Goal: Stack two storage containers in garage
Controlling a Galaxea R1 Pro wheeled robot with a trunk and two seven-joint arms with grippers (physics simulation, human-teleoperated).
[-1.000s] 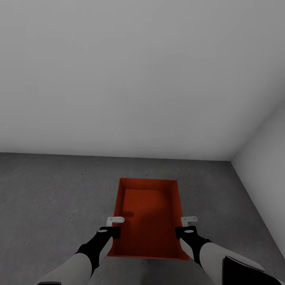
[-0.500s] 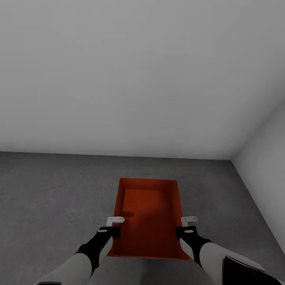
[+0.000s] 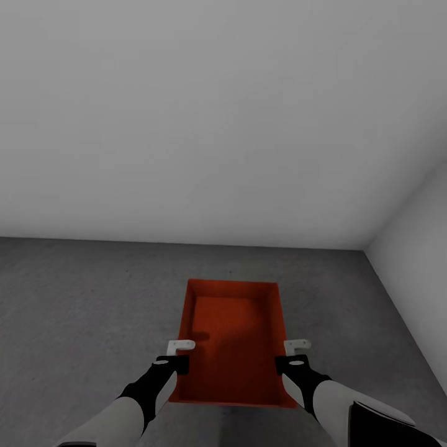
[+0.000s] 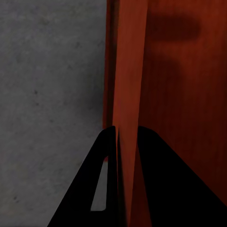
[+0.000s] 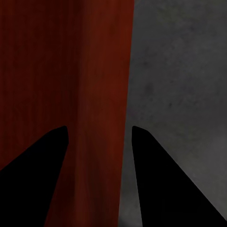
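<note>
An orange-red storage container is held up above the garage's grey concrete floor, its left wall pinched by the left hand while the right hand straddles the right wall spread apart.

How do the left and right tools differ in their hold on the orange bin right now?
The left tool has its fingers pinched close on the storage container's left wall, while the right tool has its fingers wide apart astride the right wall, apparently not pressing it. So the left tool looks shut and the right tool open. Both straddle a long wall toward the near end, over the concrete floor.
</note>
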